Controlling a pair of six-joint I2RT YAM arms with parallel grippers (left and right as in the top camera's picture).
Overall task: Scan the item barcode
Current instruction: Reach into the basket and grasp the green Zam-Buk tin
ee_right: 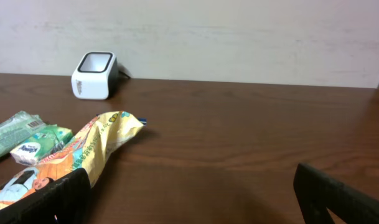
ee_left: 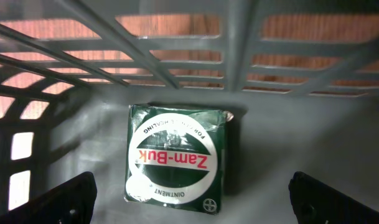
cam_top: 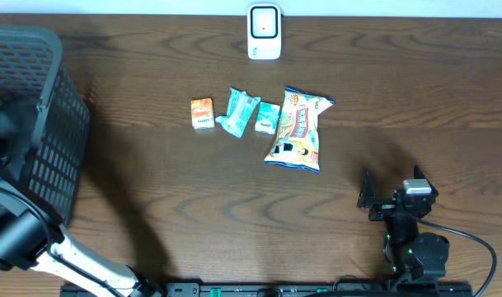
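Note:
A green Zam-Buk ointment box (ee_left: 175, 158) lies flat on the grey basket floor (ee_left: 83, 137), label up. My left gripper (ee_left: 195, 202) hangs just above its near edge, open, a black finger (ee_left: 61, 199) on each side, touching nothing. The white barcode scanner (cam_top: 264, 31) stands at the table's far edge, also seen in the right wrist view as the scanner (ee_right: 94, 75). My right gripper (cam_top: 371, 198) is held above the table at the front right, open and empty, facing the snack bag (ee_right: 83, 152).
The dark mesh basket (cam_top: 32, 124) fills the left side, with the left arm (cam_top: 24, 239) reaching into it. In a row mid-table lie an orange box (cam_top: 202, 113), a teal packet (cam_top: 238, 112), a small green packet (cam_top: 268, 118) and the yellow snack bag (cam_top: 298, 129).

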